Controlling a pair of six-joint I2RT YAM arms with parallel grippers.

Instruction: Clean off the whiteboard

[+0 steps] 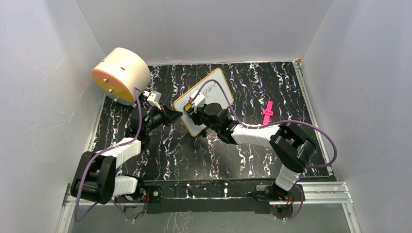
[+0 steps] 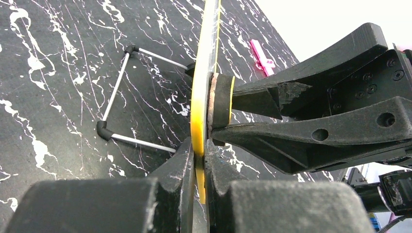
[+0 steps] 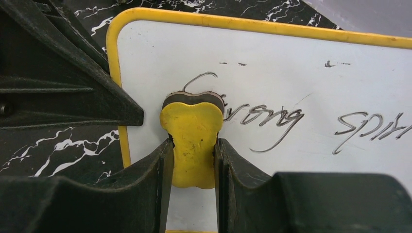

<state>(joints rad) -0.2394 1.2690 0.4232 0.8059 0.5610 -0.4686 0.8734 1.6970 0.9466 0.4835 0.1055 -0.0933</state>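
The left arm extends from its base at 7 o'clock toward 1 o'clock, and its claw (image 2: 198,156) is pinched tight on the whiteboard's (image 3: 272,73) frame edge. The right arm bends at the elbow and stretches toward 10 o'clock, with its claw (image 3: 193,148) clamped around a yellow eraser (image 3: 192,119).

From my right gripper (image 3: 193,151), closed on the eraser (image 3: 193,124), the board (image 3: 291,63) face lies open rightward across the writing, the left gripper (image 2: 198,162) clamping the board's edge blocks the left, the wire stand (image 2: 115,92) crowds behind, and the cylinder (image 1: 121,74) stands farther left.
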